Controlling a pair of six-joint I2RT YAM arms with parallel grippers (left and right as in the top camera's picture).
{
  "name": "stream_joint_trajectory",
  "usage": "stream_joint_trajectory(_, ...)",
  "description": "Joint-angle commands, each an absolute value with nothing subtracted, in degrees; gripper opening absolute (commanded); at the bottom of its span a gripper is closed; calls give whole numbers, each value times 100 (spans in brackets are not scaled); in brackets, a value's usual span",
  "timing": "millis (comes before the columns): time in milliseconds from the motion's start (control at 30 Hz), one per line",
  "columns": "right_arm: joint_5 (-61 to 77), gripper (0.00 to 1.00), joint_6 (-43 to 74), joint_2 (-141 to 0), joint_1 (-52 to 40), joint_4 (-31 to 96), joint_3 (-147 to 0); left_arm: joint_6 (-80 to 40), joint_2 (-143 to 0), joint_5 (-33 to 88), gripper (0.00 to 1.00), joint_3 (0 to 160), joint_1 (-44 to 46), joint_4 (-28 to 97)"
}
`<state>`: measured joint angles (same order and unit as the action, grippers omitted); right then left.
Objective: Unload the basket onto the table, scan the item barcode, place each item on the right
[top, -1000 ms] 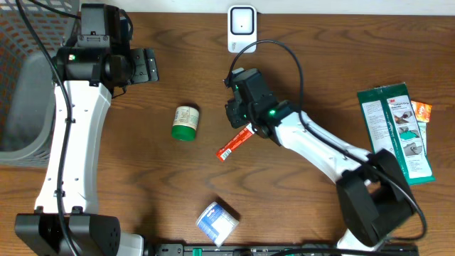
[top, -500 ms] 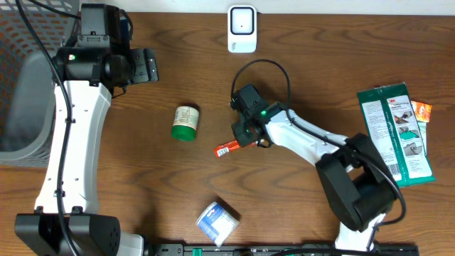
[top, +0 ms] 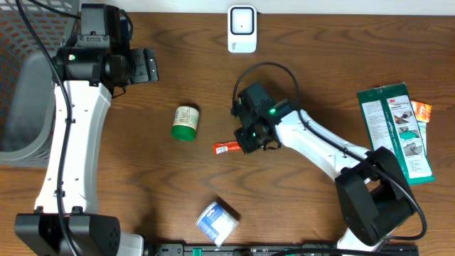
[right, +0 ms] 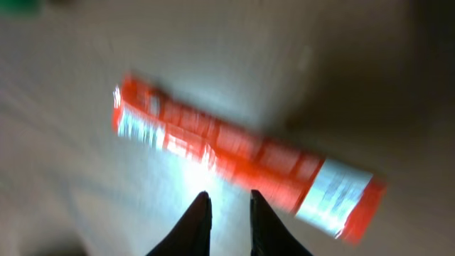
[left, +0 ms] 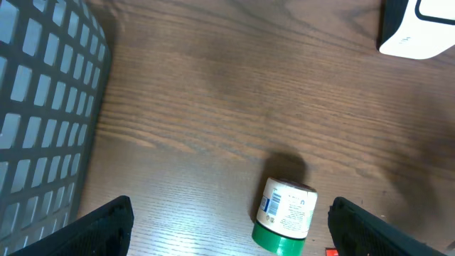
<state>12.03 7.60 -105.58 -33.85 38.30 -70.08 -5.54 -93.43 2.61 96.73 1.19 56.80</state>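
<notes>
A flat red and white foil packet (top: 226,147) (right: 242,153) is lying on the brown wooden table (top: 142,185) near its middle, roughly level across the overhead view, with its right end just at the right gripper (top: 249,139) (right: 229,213). In the blurred right wrist view, that gripper's two dark fingertips (right: 202,217) are standing only slightly parted, a slim strip of lit tabletop is showing between them, and they are gripping nothing; the packet is lying just beyond the tips, apart from them. The left gripper (top: 146,65) (left: 231,231) is hanging near the far left corner of the table with its jaws spread wide and empty. A small white bottle with a green cap (top: 185,122) (left: 286,215) is lying on its side left of the packet, well apart from it. A white box-shaped barcode scanner (top: 242,28) (left: 419,28) is standing at the middle of the far edge. A blue and white can (top: 217,221) is resting near the near edge. A long green retail package (top: 397,131) is lying at the right edge, overlapping a small orange packet (top: 422,110). A grey mesh basket (top: 21,92) (left: 43,107) is sitting past the left edge.
</notes>
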Motion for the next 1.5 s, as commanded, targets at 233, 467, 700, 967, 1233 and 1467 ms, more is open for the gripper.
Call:
stream_joint_trajectory(233, 797, 4, 731, -10667, -3155, 3107, -7146, -519, -9411, 191, 88, 9664, 104, 5695)
stream_joint_trajectory(467, 794, 3, 812, -10982, -3164, 3262, -7146, -519, -9411, 191, 88, 9664, 104, 5695)
stream_joint_trajectory(700, 801, 3, 827, -11233, -3216, 3682, -7144, -519, -9411, 191, 88, 9664, 104, 5695)
stream_joint_trajectory(967, 1774, 4, 939, -11251, -3336, 4466, -7144, -519, -9411, 191, 88, 9664, 104, 5695)
stream_joint_trajectory(1233, 1997, 6, 694, -11240, -3264, 4547, -7212, -519, -9411, 191, 88, 9664, 104, 5695)
stream_joint_trajectory(1467, 2001, 20, 703, -11179, -3127, 4711, -7620, -519, -9411, 193, 88, 9664, 104, 5695)
